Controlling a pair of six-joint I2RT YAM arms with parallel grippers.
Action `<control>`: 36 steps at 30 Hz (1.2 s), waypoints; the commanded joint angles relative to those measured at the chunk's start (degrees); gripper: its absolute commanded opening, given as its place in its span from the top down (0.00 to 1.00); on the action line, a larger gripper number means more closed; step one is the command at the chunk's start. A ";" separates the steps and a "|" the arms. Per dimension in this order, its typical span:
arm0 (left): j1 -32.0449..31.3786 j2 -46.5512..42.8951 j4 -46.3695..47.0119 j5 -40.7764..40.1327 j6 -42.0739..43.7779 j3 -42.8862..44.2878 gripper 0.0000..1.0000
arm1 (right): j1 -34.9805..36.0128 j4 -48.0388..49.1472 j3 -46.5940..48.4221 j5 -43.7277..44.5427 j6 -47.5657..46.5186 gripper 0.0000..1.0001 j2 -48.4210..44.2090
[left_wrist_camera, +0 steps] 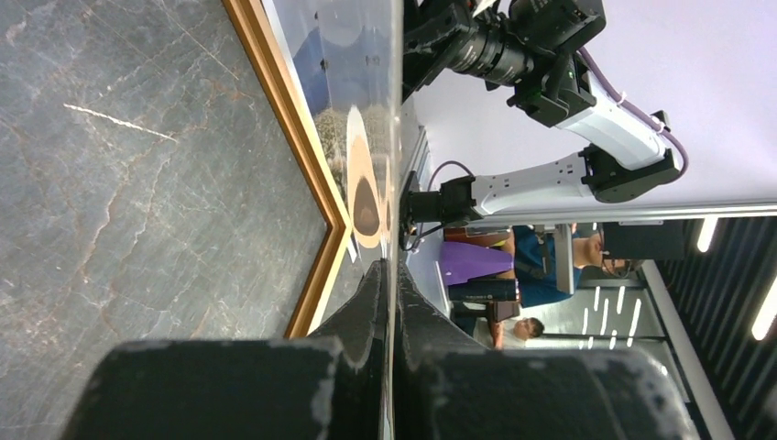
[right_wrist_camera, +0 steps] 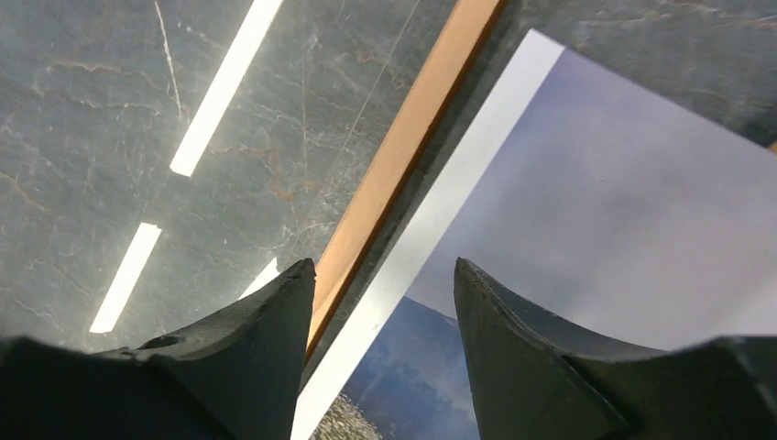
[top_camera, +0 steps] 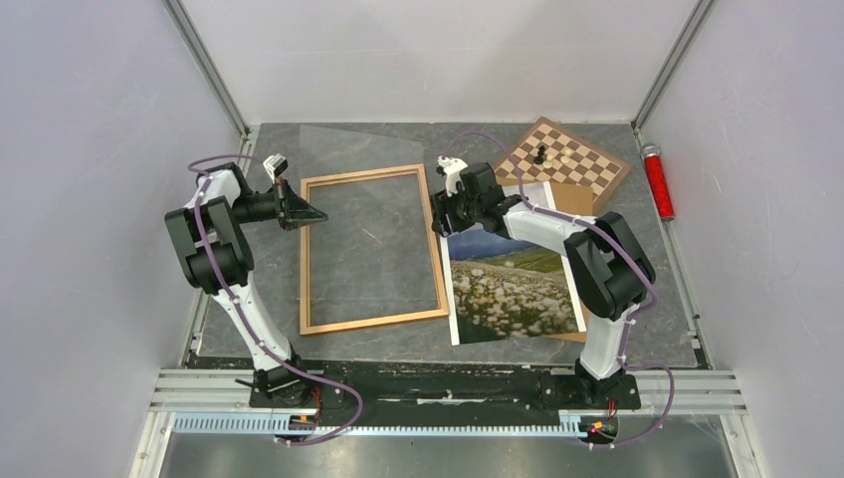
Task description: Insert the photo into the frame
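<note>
The grey marble desk sat between white walls. Nearest, the photo lay face up, its white border just beside the right rail of the frame, which lay flat to its left. The right pincer hung partly open over that rail and border, holding nothing. The left pincer was clamped on the edge of a clear sheet tilted above the frame. Farthest, a chessboard carried a few pieces.
</note>
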 commanded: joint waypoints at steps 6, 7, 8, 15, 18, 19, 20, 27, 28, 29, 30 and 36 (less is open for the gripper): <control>-0.68 1.65 -5.40 5.11 7.12 -3.32 0.98 | -1.31 1.95 -0.52 0.23 -1.78 0.42 -4.76; -0.95 1.78 -5.46 5.22 7.38 -2.96 0.98 | -1.35 1.99 -0.48 0.21 -1.85 0.41 -4.71; -1.27 2.03 -5.45 5.35 7.09 -2.40 0.98 | -1.35 2.00 -0.48 0.43 -1.90 0.42 -4.69; -4.54 2.46 -5.39 6.13 1.93 6.96 0.98 | -1.36 1.91 -0.39 1.44 -2.90 0.42 -5.01; -4.75 3.68 -5.41 6.71 -2.45 10.96 0.98 | -1.43 1.91 -0.69 2.46 -3.41 0.42 -6.04; -4.78 4.29 -5.41 6.75 -3.73 12.07 0.98 | -1.45 1.82 -0.78 2.77 -3.60 0.42 -6.38; -4.78 4.82 -5.40 6.84 -5.31 12.75 0.98 | -1.55 1.85 -0.90 2.96 -3.59 0.42 -6.75; -7.30 5.43 -5.42 8.60 -9.96 14.36 0.97 | -2.06 2.04 -2.02 3.72 -3.67 0.42 -8.81; -7.91 5.49 -5.40 8.88 -10.57 15.15 0.98 | -2.06 2.05 -2.34 3.80 -3.68 0.42 -9.13; -8.39 5.69 -5.41 9.21 -11.09 16.42 0.98 | -2.06 2.02 -2.62 3.81 -3.80 0.42 -9.30; -8.88 6.14 -5.41 9.47 -11.95 17.63 0.98 | -2.09 2.04 -2.82 3.90 -3.76 0.42 -9.59; -11.42 9.49 -5.44 9.41 -18.38 28.62 0.98 | -2.15 2.06 -3.26 4.34 -4.29 0.42 -11.10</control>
